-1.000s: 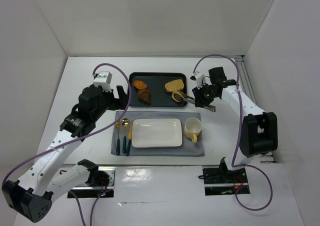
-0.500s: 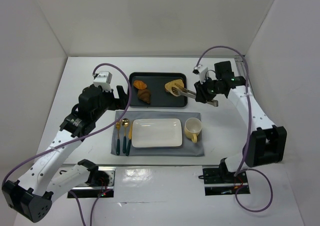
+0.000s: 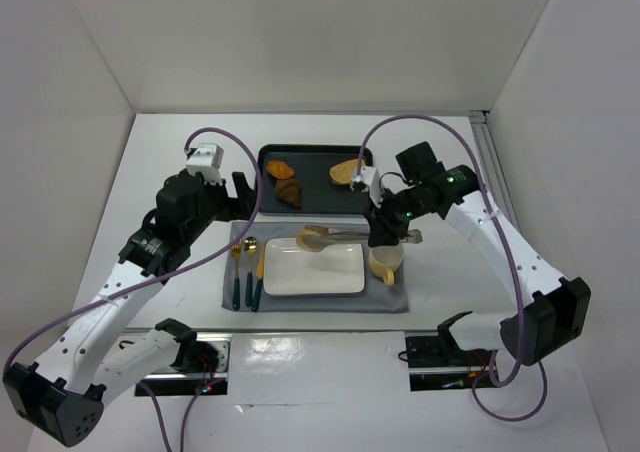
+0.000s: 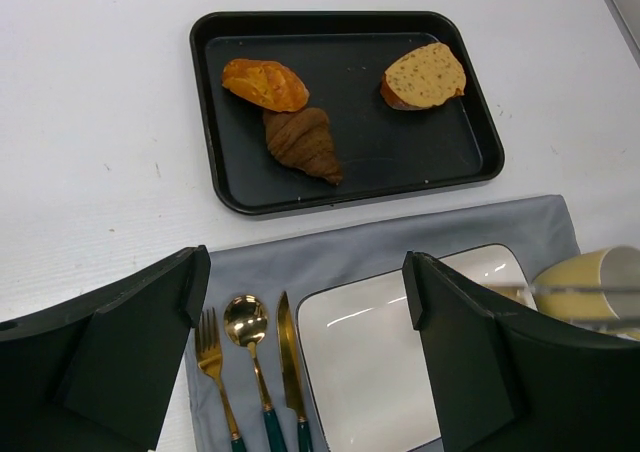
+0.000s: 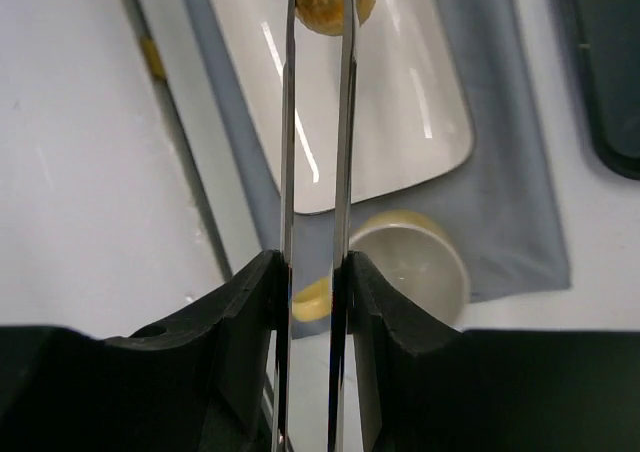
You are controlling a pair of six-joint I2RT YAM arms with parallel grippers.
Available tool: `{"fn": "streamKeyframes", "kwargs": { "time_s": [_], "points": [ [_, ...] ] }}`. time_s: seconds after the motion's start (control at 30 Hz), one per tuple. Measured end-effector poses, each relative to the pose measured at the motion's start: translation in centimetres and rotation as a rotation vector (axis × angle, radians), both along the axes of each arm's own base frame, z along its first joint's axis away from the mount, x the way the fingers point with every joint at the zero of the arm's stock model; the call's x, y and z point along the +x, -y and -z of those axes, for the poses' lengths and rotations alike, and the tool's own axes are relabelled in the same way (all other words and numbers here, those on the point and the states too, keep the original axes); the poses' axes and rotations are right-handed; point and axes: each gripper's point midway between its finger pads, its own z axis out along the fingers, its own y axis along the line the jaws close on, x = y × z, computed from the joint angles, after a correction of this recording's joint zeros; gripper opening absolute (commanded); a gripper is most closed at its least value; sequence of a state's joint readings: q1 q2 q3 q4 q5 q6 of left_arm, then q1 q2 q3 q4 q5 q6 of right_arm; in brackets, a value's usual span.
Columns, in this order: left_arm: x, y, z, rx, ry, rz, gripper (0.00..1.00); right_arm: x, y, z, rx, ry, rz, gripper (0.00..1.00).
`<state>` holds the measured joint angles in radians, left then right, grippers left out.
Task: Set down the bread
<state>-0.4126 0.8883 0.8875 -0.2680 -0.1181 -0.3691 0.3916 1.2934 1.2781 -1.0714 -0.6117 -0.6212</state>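
Hanging pinched between the tips of the tongs (image 3: 345,234), the bread (image 3: 312,238) is at the centre of the top view, above the upper left edge of the white plate (image 3: 313,272); the right wrist view shows it at the very top of the frame with the plate's glaze below it, so it looks carried rather than set down.

The right gripper (image 5: 312,267) is clenched on the tongs' two arms, squeezing them together; that pressure is evidently what keeps the bun gripped, and the long reach lets the arm stay back beside the yellow mug (image 3: 385,262).

A lowering and then an easing of the squeeze would seem to be what remains.

Further out, the grey placemat (image 3: 225,290) carries the cutlery (image 3: 247,272) at the plate's left; the black tray (image 4: 350,197), upper middle, holds an orange bun (image 4: 265,82), a dark croissant (image 4: 303,142) and an oval slice (image 4: 425,75).

The left gripper (image 4: 305,272) hangs released, its jaws wide apart, holding nothing, near the tray's left side.
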Motion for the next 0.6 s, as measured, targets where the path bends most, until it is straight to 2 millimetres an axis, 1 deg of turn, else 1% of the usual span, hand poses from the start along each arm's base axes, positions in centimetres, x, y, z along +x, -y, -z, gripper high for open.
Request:
{"fn": "streamKeyframes", "kwargs": {
  "time_s": [0.17, 0.27, 0.3, 0.4, 0.43, 0.47, 0.5, 0.6],
  "points": [
    [0.0, 0.0, 0.0, 0.0, 0.001, -0.001, 0.97, -3.3, -1.8, 1.8, -0.053, -0.05, -0.113, 0.24],
    [-0.1, -0.1, 0.0, -0.001, 0.002, -0.001, 0.97, -4.4, -2.3, 2.8, -0.096, -0.072, -0.143, 0.25],
    [-0.1, -0.1, 0.0, -0.001, 0.003, -0.001, 0.97, -4.6, -2.4, 3.1, -0.112, -0.08, -0.148, 0.28],
    [-0.1, -0.1, 0.0, -0.001, 0.004, -0.001, 0.97, -4.9, -2.4, 4.1, -0.148, -0.103, -0.143, 0.35],
    [-0.1, -0.1, 0.0, -0.001, 0.004, -0.001, 0.97, -4.8, -2.3, 4.3, -0.157, -0.106, -0.137, 0.4],
    [-0.1, -0.1, 0.0, -0.001, 0.004, -0.001, 0.97, -4.8, -2.2, 4.5, -0.165, -0.108, -0.131, 0.4],
    [-0.1, -0.1, 0.0, -0.001, 0.004, -0.001, 0.97, -4.7, -2.1, 4.6, -0.171, -0.108, -0.126, 0.42],
    [-0.1, -0.1, 0.0, -0.001, 0.004, -0.001, 0.97, -4.5, -2.0, 4.7, -0.18, -0.107, -0.112, 0.52]
  ]
}}
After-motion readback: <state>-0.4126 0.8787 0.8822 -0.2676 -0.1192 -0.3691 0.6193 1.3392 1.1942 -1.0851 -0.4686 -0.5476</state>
